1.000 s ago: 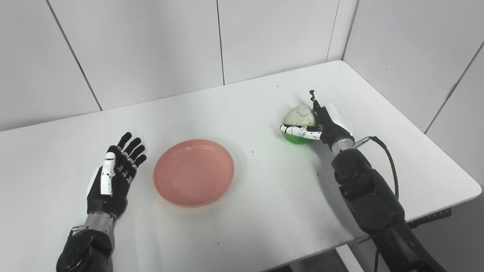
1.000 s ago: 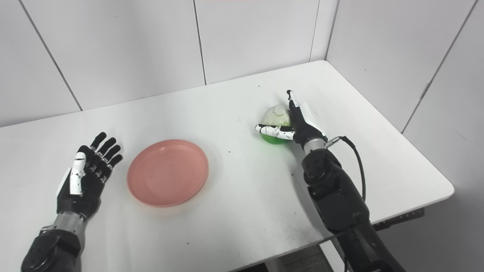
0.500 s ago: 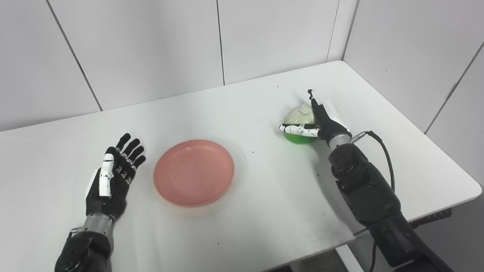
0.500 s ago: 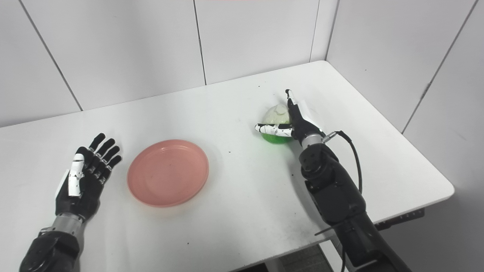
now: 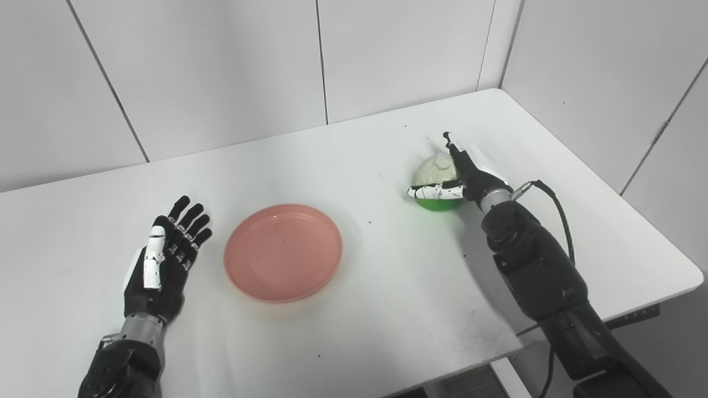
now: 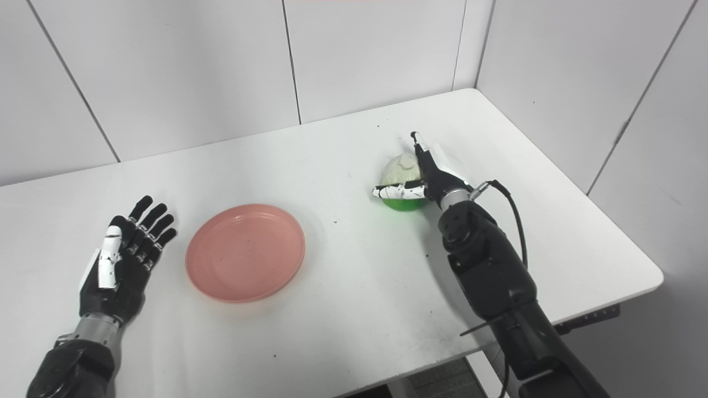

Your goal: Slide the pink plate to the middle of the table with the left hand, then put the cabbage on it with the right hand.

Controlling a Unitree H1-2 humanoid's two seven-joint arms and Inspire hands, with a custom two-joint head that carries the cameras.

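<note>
right hand (image 5: 462,179) now closer around cabbage (image 5: 437,182), thumb across front

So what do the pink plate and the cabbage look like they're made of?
The plate looks like matte plastic: uniform pink colour, a smooth raised rim, only a soft sheen. The cabbage looks like a moulded toy, probably plastic or rubber: pale top, vivid green base, a smooth rounded surface without loose leaves. Neither material is certain from these views.
</note>
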